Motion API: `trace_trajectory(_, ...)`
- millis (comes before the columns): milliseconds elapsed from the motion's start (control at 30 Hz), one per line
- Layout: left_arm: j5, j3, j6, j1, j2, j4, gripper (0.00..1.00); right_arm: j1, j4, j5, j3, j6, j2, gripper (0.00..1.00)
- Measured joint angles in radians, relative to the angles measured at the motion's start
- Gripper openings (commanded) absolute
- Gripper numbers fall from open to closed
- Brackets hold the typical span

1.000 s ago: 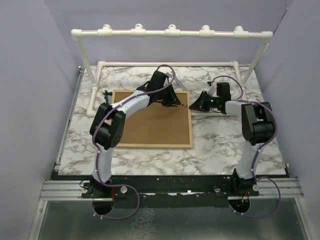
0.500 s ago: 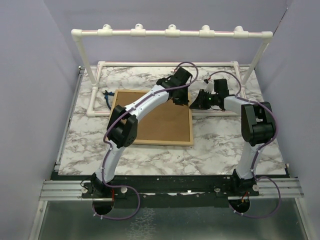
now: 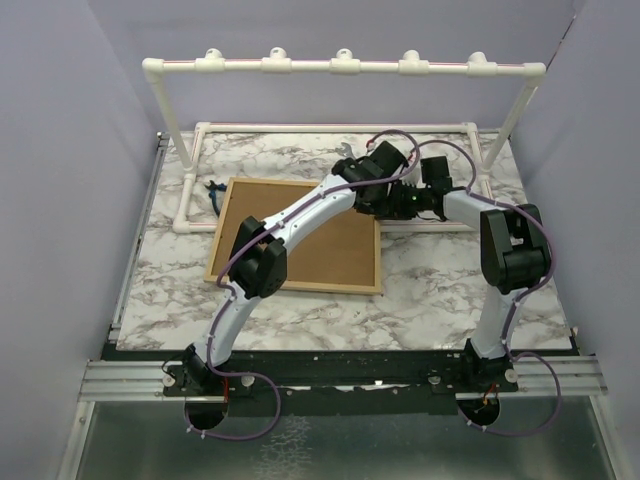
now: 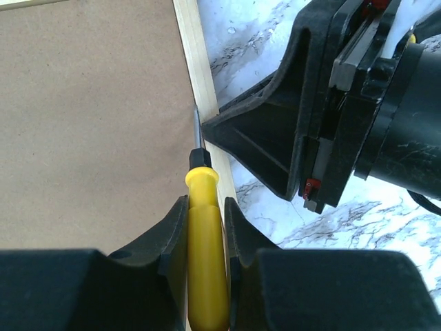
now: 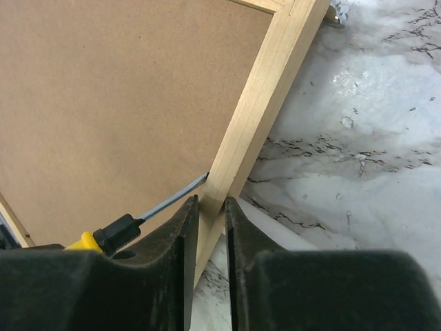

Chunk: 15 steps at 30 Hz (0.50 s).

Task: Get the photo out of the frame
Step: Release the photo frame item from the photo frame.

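Marbled desk (image 3: 450,290), purple walls (image 3: 60,150), one white pipe rack (image 3: 340,66). One frame (image 3: 340,260), back up. My left pincer (image 4: 205,207) clamps one screwdriver (image 4: 205,269); my right pincer (image 5: 211,203) pinches the frame's edge.

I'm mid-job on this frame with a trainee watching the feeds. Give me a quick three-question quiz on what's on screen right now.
1. True or false: the frame lies with its picture side up.
2. What is the left gripper holding? A) a yellow-handled screwdriver B) a paintbrush C) a pair of scissors
3. Fill in: the screwdriver's tip sits at the seam between the brown back and the ___ edging, where the right gripper has its fingertips.
Key: 1 false, the brown back faces up. 2 A. 3 wood.
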Motion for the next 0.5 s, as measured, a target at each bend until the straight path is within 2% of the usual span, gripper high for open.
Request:
trace_trajectory(200,-0.033,-0.017,-0.011,-0.011,-0.010,0.003,0.00,0.029,0.016,0.044,-0.064,-0.002,-0.065,0.50)
trace_trajectory(333,-0.020,-0.123,-0.039,-0.019,-0.089,0.029,0.00,0.049,0.018,0.097,-0.151,0.012,-0.149,0.55)
trace_trajectory(500,0.006,-0.326,-0.076,-0.015,-0.249,0.135,0.00,0.080,0.041,0.111,-0.244,0.050,-0.259,0.55)
